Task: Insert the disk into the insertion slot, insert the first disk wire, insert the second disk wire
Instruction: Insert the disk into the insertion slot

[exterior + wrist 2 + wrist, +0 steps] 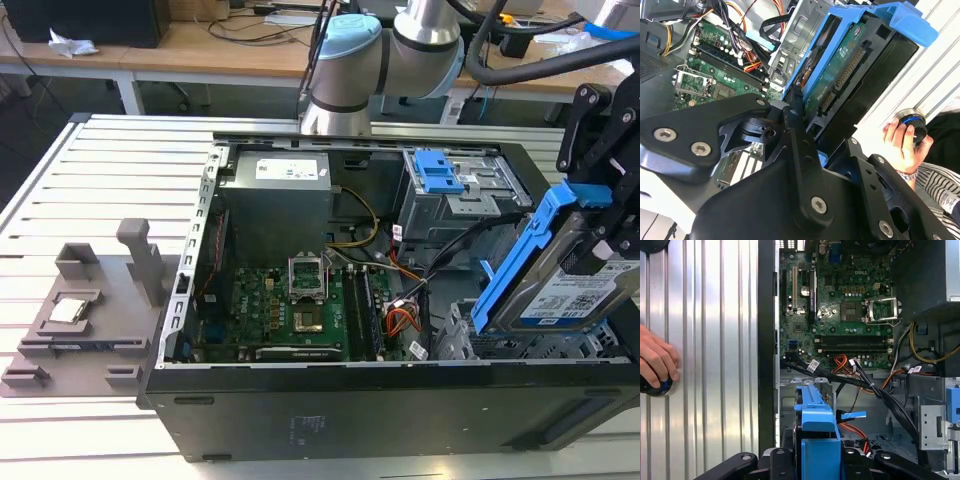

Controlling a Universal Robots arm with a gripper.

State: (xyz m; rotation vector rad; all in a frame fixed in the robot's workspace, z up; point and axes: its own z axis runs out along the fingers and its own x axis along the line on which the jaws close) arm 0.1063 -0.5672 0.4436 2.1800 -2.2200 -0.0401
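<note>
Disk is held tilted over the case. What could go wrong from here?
1. The disk hangs tilted over the insertion slot; its blue carrier could catch on the slot's edge and jam.
2. Black cables cross beside the bay and might get pinched or snagged.
3. A person's hand rests on the table beside the case, possibly within the arm's sweep.

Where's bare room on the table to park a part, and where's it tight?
Free in the exterior view: slatted table beyond the grey fixture, and the strip in front of the case. Crowded: the cables beside the insertion slot, with the disk held tilted above it.
</note>
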